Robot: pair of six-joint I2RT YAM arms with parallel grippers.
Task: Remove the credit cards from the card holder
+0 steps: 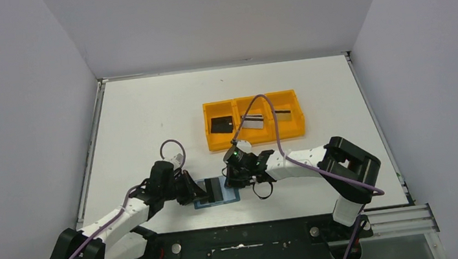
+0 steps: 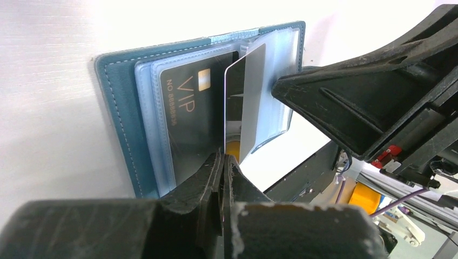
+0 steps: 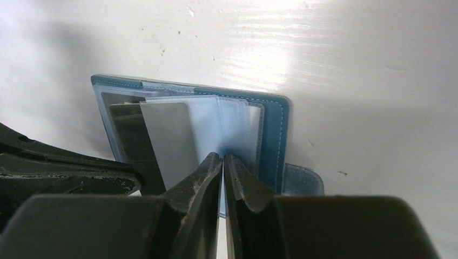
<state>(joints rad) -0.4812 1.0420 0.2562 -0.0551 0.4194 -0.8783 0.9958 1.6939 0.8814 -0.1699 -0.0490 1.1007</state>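
two arms work on one open teal card holder [image 1: 218, 196], which lies on the surface near its front edge. the right fingers [image 3: 216, 164] are closed on its clear pockets, holding it down. the left fingers [image 2: 219, 162] are closed on the lower edge of a silver-grey card [image 2: 246, 102] that stands partly out of its pocket. a black vip card [image 2: 189, 118] sits fully pocketed. the next move calls for sliding the silver-grey card free, probably toward the orange tray [image 1: 257, 140].
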